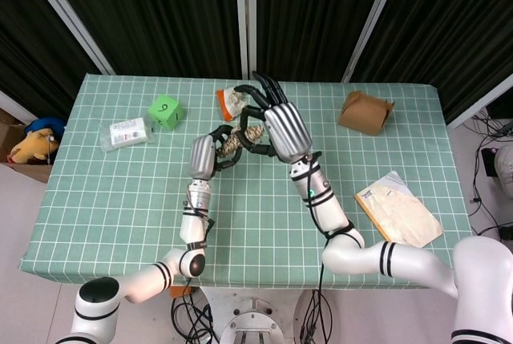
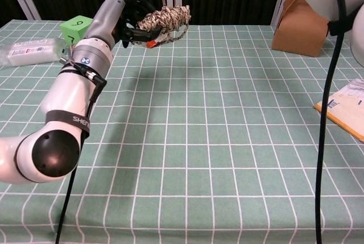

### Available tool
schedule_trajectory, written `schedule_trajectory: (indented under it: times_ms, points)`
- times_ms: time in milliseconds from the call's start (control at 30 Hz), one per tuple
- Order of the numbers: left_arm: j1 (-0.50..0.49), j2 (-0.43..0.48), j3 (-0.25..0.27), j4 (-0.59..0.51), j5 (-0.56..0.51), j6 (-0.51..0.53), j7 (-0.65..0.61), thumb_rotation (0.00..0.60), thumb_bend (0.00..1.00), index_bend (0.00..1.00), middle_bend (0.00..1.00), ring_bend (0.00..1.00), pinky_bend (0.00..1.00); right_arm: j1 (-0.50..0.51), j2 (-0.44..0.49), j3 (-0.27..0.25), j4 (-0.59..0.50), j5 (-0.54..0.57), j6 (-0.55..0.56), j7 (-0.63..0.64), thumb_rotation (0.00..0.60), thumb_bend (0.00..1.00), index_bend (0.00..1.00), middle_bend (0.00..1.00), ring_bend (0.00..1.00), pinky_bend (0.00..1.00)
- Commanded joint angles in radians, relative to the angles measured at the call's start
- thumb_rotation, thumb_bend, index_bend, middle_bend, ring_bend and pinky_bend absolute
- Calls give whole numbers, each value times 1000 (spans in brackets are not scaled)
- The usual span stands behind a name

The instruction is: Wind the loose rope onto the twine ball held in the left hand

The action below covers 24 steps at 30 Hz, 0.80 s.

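left hand [image 2: 128, 19] has the twine ball [image 2: 165, 17] gripped, held up off the table. right hand [image 1: 276, 119] hovers right over it with fingers spread, can't tell if it's pinching the rope.

Table [image 1: 120, 200] – near half bare in both views except for the paper envelope, open to passage from the front edge. Both arms crossed this ground toward the centre, the left hand [image 1: 202, 154] and right hand [image 1: 282, 129] raised close together with the twine ball [image 1: 234, 142] between them. Obstacles lay along the far side: small packet [image 1: 232, 101] at 12 o'clock of the hands and close behind them, green cube [image 1: 165, 111] and plastic-wrapped box [image 1: 126, 133] at 10 o'clock, brown bag [image 1: 365, 112] at 2 o'clock. Paper envelope [image 1: 398, 210] lay flat at 4 o'clock – near the right edge.
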Motion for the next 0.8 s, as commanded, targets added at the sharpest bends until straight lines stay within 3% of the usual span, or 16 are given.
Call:
schedule_trajectory:
  times_ms: [33, 367, 533, 800]
  points:
    - [-7, -7, -12, 11, -14, 6, 8, 600, 484, 788, 770, 681, 793, -20, 22, -21, -48, -29, 22, 3, 600, 602, 938, 237, 0, 0]
    - [-18, 2, -77, -2, -73, 36, 17, 600, 487, 788, 769, 681, 790, -116, 106, -81, -261, -69, 72, 44, 600, 601, 938, 238, 0, 0]
    - [-9, 36, -106, -42, -100, 47, 17, 600, 487, 788, 769, 681, 790, -202, 156, -153, -370, -101, 119, 75, 600, 602, 938, 238, 0, 0]
    - [25, 90, -151, -160, -160, 53, 6, 600, 487, 787, 769, 681, 790, -340, 212, -249, -427, -124, 199, 146, 600, 603, 938, 239, 0, 0]
